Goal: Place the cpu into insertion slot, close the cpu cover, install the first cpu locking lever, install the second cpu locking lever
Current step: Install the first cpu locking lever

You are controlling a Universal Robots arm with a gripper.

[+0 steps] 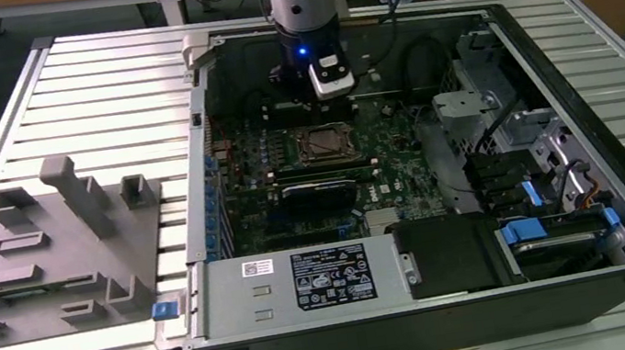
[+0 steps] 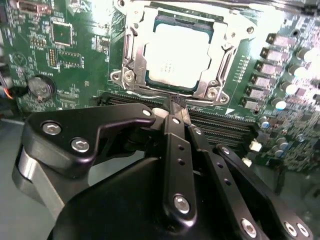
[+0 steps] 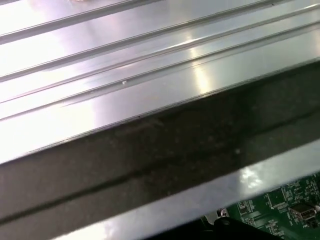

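Hovering just beside the silver-rimmed square insertion slot, the black gripper has its fingers pinched together, empty. The pale silvery square cpu sits seated under the thin silvery cpu cover. Lever work wants slow, square contact.

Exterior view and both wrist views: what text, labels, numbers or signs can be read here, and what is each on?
No text can be quoted from these pictures.
Black label on the power supply: white print, too small to read.
Small white label beside it: too small to read.
Top of the cpu: faint marks, washed out by glare.
Circuit board: white markings, too blurred to read.
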